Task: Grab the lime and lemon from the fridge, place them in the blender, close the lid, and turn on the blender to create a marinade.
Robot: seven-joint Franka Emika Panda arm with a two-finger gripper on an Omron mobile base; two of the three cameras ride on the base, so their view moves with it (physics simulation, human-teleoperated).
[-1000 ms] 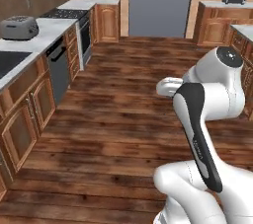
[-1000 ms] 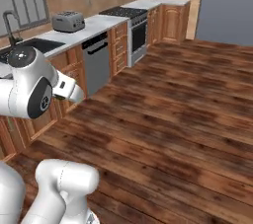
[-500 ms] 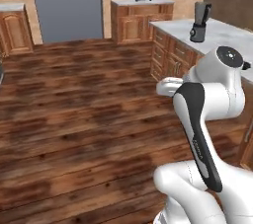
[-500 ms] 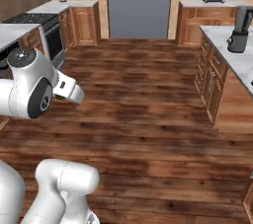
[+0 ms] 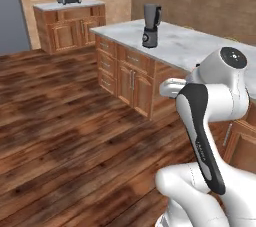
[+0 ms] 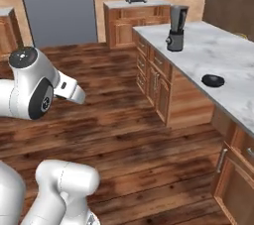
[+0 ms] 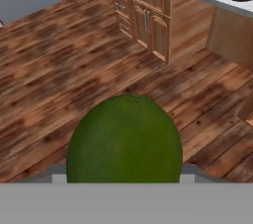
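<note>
Lime (image 7: 124, 139) fills the near hand view, dark green, round and faintly dimpled, sitting where the finger tips would be; the jaws appear closed across its widest part, though the tips themselves are hidden. It should be light, firm and prone to rolling. Farther off, on the marble counter (image 6: 225, 55), lies the black lid (image 6: 213, 80), then the smoky blender (image 6: 175, 28).

Dark green lime (image 7: 124, 139) fills the hand view's foreground; lidless blender (image 6: 175, 28) upright on counter, black lid (image 6: 213, 80) nearby.
</note>
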